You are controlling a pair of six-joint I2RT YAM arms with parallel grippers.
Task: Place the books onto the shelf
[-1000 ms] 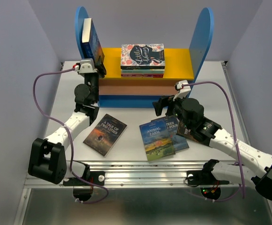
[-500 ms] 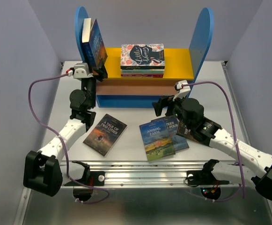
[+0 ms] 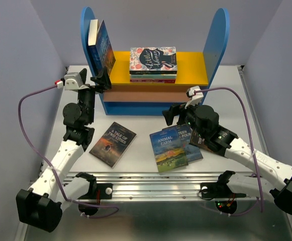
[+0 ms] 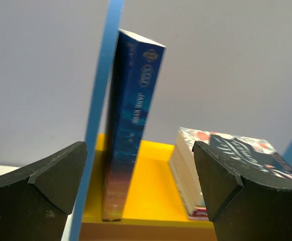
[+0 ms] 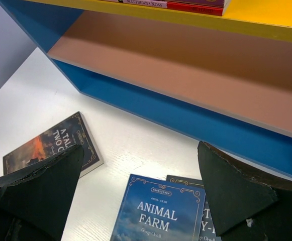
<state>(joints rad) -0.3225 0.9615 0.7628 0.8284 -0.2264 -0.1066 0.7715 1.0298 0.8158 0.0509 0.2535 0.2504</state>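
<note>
Blue Jane Eyre pbk (image 4: 130, 130) stands upright on the yellow upper board (image 4: 153, 186) of the shelf (image 3: 218, 40), spine facing out, hard by the left side panel (image 4: 98, 125); can't tell if touching.

Left fingers (image 3: 103, 79): wide open, nothing held, just in front of that book and apart from it.

Little Women stack (image 3: 153, 60) lies flat mid-board, to the right of Jane Eyre w/ a gap between.

Right fingers (image 3: 172, 113): wide open, empty, over the desk (image 3: 140, 128) in front of the shelf's blue base.

Rest of the books are flat on the desk:
- Tale of Two Cities (image 3: 112, 143), front-left, on its own.
- Animal Farm (image 3: 168, 149), front-centre, lying partly on top of Nineteen Eighty-Four (image 3: 188, 134).
- one more dark book (image 3: 198, 142) at their right, mostly hidden under the right arm, title unreadable.
</note>
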